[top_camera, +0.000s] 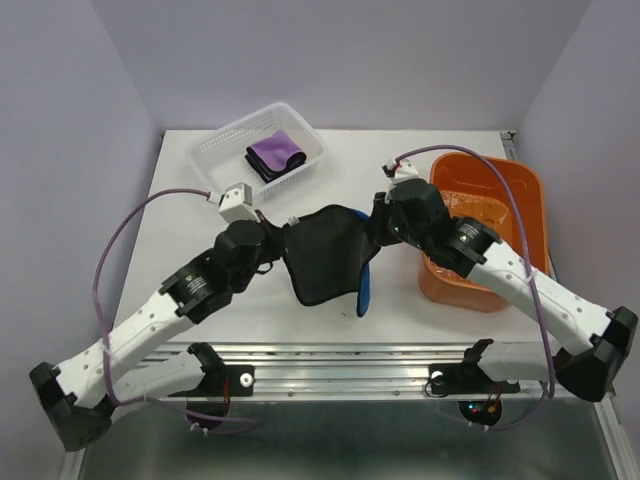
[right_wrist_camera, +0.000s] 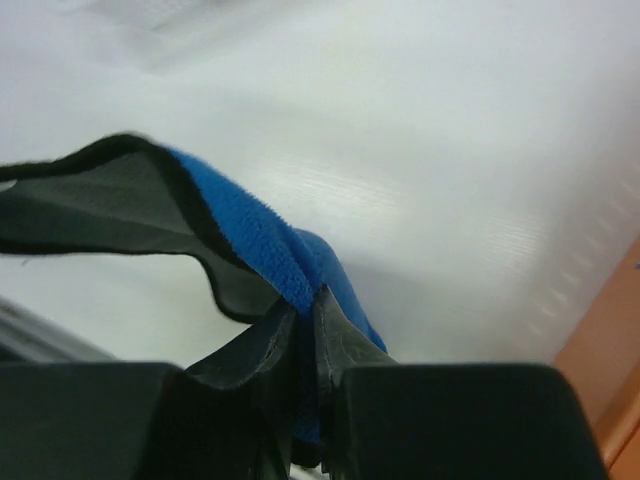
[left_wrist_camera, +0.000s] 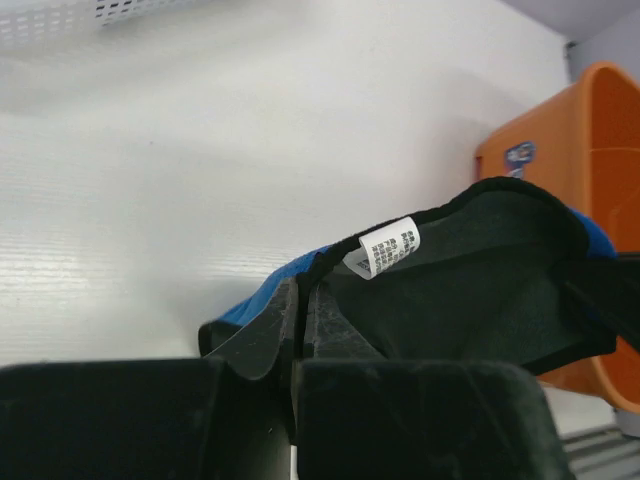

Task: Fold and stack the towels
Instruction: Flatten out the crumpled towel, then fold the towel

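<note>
Clad in white shells along the long links of the left arm (top_camera: 150, 322) and right arm (top_camera: 545, 290), with small dark dots pitting the shells. Jointed by round black motor housings (top_camera: 195, 285), paler rings on their faces. Anchored on chunky black bases (top_camera: 70, 405). Topped at each wrist by a small white camera block (top_camera: 238, 200). Strung with thin purple cables (top_camera: 108, 255) looping from wrist to base. Finished in matte black at the left gripper (left_wrist_camera: 302, 292) and right gripper (right_wrist_camera: 303, 300), blocky in the body, with tapering fingers (left_wrist_camera: 335, 335) faced in translucent grey pads (left_wrist_camera: 250, 350).
</note>
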### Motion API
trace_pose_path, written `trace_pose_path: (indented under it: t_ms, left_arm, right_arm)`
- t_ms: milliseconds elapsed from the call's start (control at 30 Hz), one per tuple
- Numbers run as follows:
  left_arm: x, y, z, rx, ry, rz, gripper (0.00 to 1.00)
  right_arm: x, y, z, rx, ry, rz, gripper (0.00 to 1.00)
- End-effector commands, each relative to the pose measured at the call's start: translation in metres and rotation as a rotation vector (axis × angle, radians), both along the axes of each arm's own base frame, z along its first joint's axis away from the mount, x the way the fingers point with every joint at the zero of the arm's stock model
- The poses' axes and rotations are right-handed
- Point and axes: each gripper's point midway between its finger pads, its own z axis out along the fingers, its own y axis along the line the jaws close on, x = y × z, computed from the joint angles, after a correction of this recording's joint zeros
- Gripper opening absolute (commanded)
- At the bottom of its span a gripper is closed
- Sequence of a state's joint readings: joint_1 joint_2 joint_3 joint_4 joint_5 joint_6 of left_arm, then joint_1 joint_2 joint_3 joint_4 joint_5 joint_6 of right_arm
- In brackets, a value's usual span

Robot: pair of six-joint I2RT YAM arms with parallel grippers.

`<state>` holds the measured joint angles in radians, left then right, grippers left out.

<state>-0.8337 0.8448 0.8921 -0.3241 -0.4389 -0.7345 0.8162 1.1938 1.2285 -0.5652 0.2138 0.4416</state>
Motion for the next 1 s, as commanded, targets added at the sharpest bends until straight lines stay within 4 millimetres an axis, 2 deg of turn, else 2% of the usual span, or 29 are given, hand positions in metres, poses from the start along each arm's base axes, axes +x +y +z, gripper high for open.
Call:
trace_pose_path:
  t_ms: [0,33,67,100,167,200,233,300,333,367,400,433,500,533,600,633,700,733,800,900,967]
  left_arm:
    - [0.029,0.004,-0.022,0.064,0.010,0.127,0.00]
    - [0.038,0.002,-0.036,0.112,0.036,0.144,0.00]
    - [0.046,0.000,-0.035,0.121,0.032,0.153,0.00]
    - [0.061,0.005,-0.049,0.163,0.066,0.181,0.00]
    - [0.080,0.006,-0.048,0.191,0.068,0.191,0.00]
    - [0.089,0.008,-0.051,0.205,0.076,0.194,0.00]
    - [0.102,0.012,-0.060,0.223,0.097,0.207,0.00]
    - [0.117,0.015,-0.054,0.248,0.083,0.219,0.00]
    - [0.128,0.020,-0.058,0.264,0.080,0.238,0.00]
    - [0.135,0.020,-0.053,0.271,0.064,0.239,0.00]
    - [0.140,0.022,-0.057,0.301,0.065,0.230,0.00]
    - [0.149,0.025,-0.051,0.299,0.042,0.237,0.00]
    - [0.158,0.025,-0.055,0.334,0.039,0.207,0.00]
    - [0.163,0.023,-0.052,0.336,0.025,0.200,0.00]
    - [0.171,0.024,-0.049,0.356,0.012,0.196,0.00]
    - [0.176,0.024,-0.056,0.382,0.021,0.190,0.00]
    - [0.183,0.027,-0.055,0.389,0.021,0.197,0.00]
    - [0.186,0.026,-0.060,0.398,0.031,0.187,0.00]
    - [0.191,0.026,-0.067,0.401,0.041,0.178,0.00]
    - [0.195,0.025,-0.072,0.414,0.046,0.163,0.00]
    - [0.195,0.023,-0.074,0.417,0.050,0.152,0.00]
  right_arm:
    - [0.053,-0.027,-0.038,-0.050,0.023,-0.133,0.14]
    - [0.060,-0.028,-0.043,-0.064,0.018,-0.131,0.14]
    - [0.068,-0.026,-0.056,-0.092,0.034,-0.126,0.14]
    - [0.078,-0.026,-0.052,-0.108,0.009,-0.111,0.14]
    - [0.087,-0.021,-0.059,-0.124,0.015,-0.075,0.17]
    - [0.097,-0.023,-0.070,-0.161,0.027,-0.063,0.18]
    - [0.105,-0.021,-0.069,-0.155,0.029,-0.047,0.18]
    - [0.121,-0.027,-0.083,-0.192,0.050,-0.040,0.18]
    - [0.129,-0.027,-0.079,-0.188,0.044,-0.034,0.19]
    - [0.135,-0.031,-0.082,-0.209,0.042,-0.028,0.20]
    - [0.144,-0.036,-0.094,-0.227,0.061,-0.039,0.20]
    - [0.151,-0.035,-0.089,-0.227,0.050,-0.032,0.21]
    - [0.162,-0.041,-0.094,-0.256,0.048,-0.024,0.22]
    - [0.167,-0.040,-0.105,-0.276,0.063,-0.009,0.22]
    - [0.179,-0.043,-0.101,-0.308,0.040,0.006,0.24]
    - [0.186,-0.044,-0.112,-0.335,0.056,0.012,0.24]
    - [0.195,-0.047,-0.116,-0.388,0.053,0.046,0.24]
    - [0.204,-0.043,-0.113,-0.396,0.038,0.064,0.24]
    - [0.210,-0.042,-0.111,-0.429,0.025,0.092,0.26]
    - [0.210,-0.039,-0.119,-0.458,0.036,0.150,0.32]
    - [0.206,-0.034,-0.122,-0.442,0.044,0.185,0.32]
